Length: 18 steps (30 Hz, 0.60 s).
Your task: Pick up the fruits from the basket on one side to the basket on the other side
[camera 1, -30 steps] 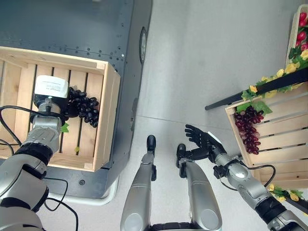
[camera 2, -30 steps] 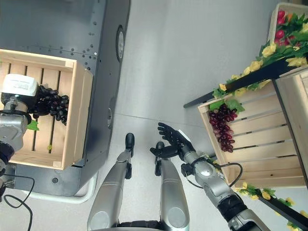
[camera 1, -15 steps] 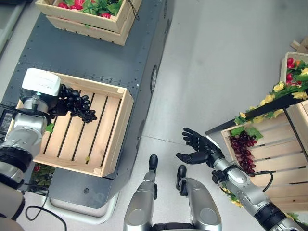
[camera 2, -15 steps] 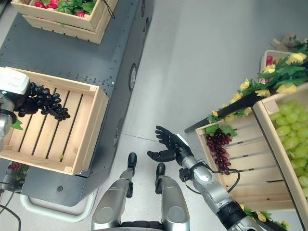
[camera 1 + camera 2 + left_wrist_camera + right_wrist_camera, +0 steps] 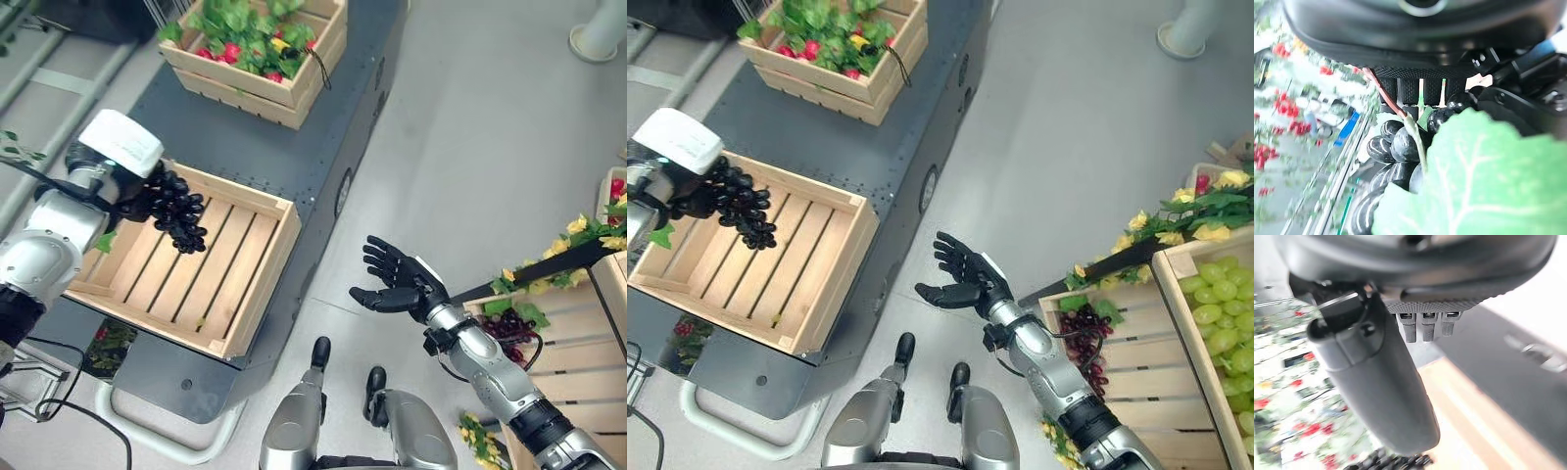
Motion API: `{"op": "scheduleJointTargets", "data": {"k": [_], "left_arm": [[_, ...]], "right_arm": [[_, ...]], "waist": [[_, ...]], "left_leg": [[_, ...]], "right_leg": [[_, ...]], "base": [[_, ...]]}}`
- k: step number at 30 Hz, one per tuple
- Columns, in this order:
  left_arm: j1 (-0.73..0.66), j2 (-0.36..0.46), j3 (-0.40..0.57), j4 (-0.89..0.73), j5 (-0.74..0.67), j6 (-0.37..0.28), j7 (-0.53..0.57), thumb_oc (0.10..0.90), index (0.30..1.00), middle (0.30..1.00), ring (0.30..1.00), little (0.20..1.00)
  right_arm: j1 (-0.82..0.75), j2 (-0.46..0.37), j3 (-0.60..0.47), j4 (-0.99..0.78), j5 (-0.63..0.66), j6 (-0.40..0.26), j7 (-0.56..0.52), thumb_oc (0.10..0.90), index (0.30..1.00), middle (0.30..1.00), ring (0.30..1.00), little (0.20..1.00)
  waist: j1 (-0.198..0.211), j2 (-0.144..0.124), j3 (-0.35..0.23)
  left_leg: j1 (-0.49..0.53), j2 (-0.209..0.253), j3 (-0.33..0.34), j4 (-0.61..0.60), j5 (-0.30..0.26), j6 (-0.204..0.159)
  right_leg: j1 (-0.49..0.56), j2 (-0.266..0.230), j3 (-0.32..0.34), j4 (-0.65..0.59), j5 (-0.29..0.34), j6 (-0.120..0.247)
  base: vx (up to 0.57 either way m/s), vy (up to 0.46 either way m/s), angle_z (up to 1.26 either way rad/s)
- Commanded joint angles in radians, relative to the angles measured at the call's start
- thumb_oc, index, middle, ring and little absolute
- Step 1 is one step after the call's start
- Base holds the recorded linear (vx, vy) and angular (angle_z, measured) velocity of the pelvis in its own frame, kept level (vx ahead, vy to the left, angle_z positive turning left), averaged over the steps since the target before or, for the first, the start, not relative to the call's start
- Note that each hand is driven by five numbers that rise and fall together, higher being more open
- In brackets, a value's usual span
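Holding a bunch of dark grapes (image 5: 179, 211) over the slatted crate (image 5: 250, 299) on the grey cart (image 5: 323, 147), the left hand (image 5: 132, 196) is gripping it at the stem end; the left wrist view is showing fingers (image 5: 1410, 90) curled round the top berries, with a green leaf (image 5: 1484, 181) crowding close to the lens. The bunch is hanging free above the slats, not resting on them, so far as can be judged.

The right hand (image 5: 397, 289) is idling over the floor (image 5: 490, 147) between cart and shelves, palm facing sideways, fingers spread and carrying nothing.

Step in hand: looks like the carry-and-place part of a transfer. The grapes are leaving this crate. A second dark-red bunch (image 5: 1083, 343) is lying in the shelf crate (image 5: 1136, 362) on the right side, near the green grapes (image 5: 1220, 308).

Next move: lifting the bunch up out of the crate, toward the right hand, then easing the fingers apart so the stem slips free without snagging.

A further crate of red fruit and leaves (image 5: 260, 44) is sitting farther back on the cart.

Writing: a white box on the left wrist is bearing faint print, too small to make out. No other labels legible.
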Motion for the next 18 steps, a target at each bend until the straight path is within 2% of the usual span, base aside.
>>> {"op": "scheduleJointTargets", "data": {"k": [1, 4, 8, 13, 18], "left_arm": [[-0.1, 0.029, 0.024, 0.028, 0.14, 0.025, -0.025, 0.4, 0.3, 0.3, 0.3, 0.3], [-0.116, 0.017, 0.01, -0.005, 0.175, -0.01, -0.036, 0.4, 0.3, 0.3, 0.3, 0.3], [-0.225, -0.015, -0.078, -0.054, 0.22, -0.06, -0.081, 0.4, 0.3, 0.3, 0.3, 0.3], [-0.303, -0.04, -0.123, -0.111, 0.216, -0.067, -0.145, 0.4, 0.3, 0.3, 0.3, 0.3], [-0.366, -0.08, -0.169, -0.157, 0.227, -0.096, -0.188, 0.4, 0.3, 0.3, 0.3, 0.3]], "right_arm": [[-0.012, 0.049, 0.021, -0.12, 0.115, -0.083, 0.054, 0.8, 0.9, 0.9, 0.9, 0.9], [-0.049, 0.078, 0.041, -0.144, 0.173, -0.069, 0.054, 0.8, 0.9, 0.9, 0.9, 0.9], [-0.105, 0.123, 0.063, -0.164, 0.233, -0.054, 0.03, 0.8, 0.9, 0.9, 0.9, 0.9], [-0.136, 0.157, 0.08, -0.172, 0.243, -0.061, -0.012, 0.8, 0.9, 0.9, 0.9, 0.9], [-0.157, 0.202, 0.101, -0.172, 0.231, -0.066, -0.101, 0.8, 0.9, 0.9, 0.9, 0.9]], "waist": [[-0.009, -0.005, -0.234], [0.0, -0.001, -0.255], [0.007, 0.003, -0.285], [0.013, 0.002, -0.305], [0.015, 0.004, -0.322]], "left_leg": [[0.071, -0.079, 0.025, -0.021, -0.125, -0.003], [0.084, -0.079, 0.017, -0.036, -0.123, -0.002], [0.094, -0.081, 0.018, -0.039, -0.13, 0.002], [0.103, -0.08, 0.025, -0.037, -0.14, 0.008], [0.117, -0.079, 0.028, -0.046, -0.143, 0.012]], "right_leg": [[0.153, -0.001, -0.002, -0.32, 0.15, 0.048], [0.163, -0.003, -0.005, -0.337, 0.157, 0.049], [0.166, -0.01, -0.015, -0.342, 0.159, 0.054], [0.171, -0.016, -0.023, -0.344, 0.158, 0.058], [0.179, -0.019, -0.029, -0.346, 0.157, 0.059]], "base": [[0.01, -0.03, 0.04], [0.01, -0.024, 0.12], [0.0, -0.014, 0.11], [0.01, -0.008, 0.03], [0.0, 0.0, 0.0]]}}
